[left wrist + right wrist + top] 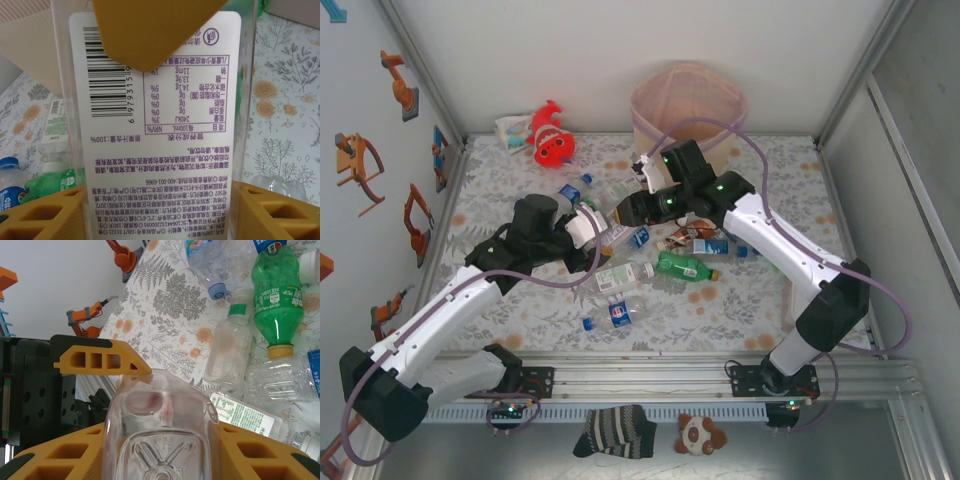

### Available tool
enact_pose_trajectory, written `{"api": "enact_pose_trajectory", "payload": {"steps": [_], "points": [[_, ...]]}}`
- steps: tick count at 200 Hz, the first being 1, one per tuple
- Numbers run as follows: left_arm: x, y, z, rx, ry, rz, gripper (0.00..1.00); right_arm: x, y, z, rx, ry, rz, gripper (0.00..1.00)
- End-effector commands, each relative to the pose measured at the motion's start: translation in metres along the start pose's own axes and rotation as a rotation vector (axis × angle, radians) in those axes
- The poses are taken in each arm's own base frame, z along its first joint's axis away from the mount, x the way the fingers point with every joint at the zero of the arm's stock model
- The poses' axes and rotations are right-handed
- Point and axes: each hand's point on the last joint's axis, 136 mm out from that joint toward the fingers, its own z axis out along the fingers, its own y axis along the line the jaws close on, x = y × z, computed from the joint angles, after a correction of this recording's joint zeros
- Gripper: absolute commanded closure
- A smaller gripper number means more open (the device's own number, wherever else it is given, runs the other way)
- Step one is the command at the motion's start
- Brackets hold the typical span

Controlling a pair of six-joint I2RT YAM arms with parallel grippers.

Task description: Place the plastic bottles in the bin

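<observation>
Left gripper (160, 210) is clenched on a white-labelled bottle (160, 125), the barcode and printed label sitting between its yellow fingers (40, 217), above the middle of the table (760, 300). Right gripper (160, 445) is closed around a clear bottle (160, 420), held off the surface just right of the left gripper. Bin (650, 110) stands at the far edge, beyond both grippers and apart from them. Loose bottles, among them a green bottle (682, 266), lie scattered on the table between the arms.
</observation>
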Motion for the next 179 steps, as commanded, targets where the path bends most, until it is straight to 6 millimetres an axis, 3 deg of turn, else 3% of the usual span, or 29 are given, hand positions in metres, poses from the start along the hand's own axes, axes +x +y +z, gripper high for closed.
{"api": "enact_pose_trajectory", "payload": {"steps": [1, 38, 95, 132, 179], "points": [[-0.017, 0.002, -0.005, -0.008, -0.046, 0.027, 0.34, -0.007, 0.019, -0.006, -0.045, -0.026, -0.032, 0.61], [-0.022, 0.002, -0.012, -0.021, -0.079, 0.028, 0.27, -0.013, 0.017, -0.016, -0.001, -0.059, -0.065, 0.62], [-0.021, 0.002, -0.023, -0.052, -0.104, 0.015, 0.23, -0.029, -0.004, -0.045, 0.089, -0.127, -0.074, 0.62], [-0.015, 0.001, -0.026, -0.068, -0.095, -0.003, 0.22, -0.042, -0.021, -0.071, 0.149, -0.177, -0.077, 0.62], [-0.006, 0.003, -0.030, -0.091, -0.059, -0.023, 0.21, -0.075, -0.039, -0.119, 0.241, -0.281, -0.102, 0.62]]}}
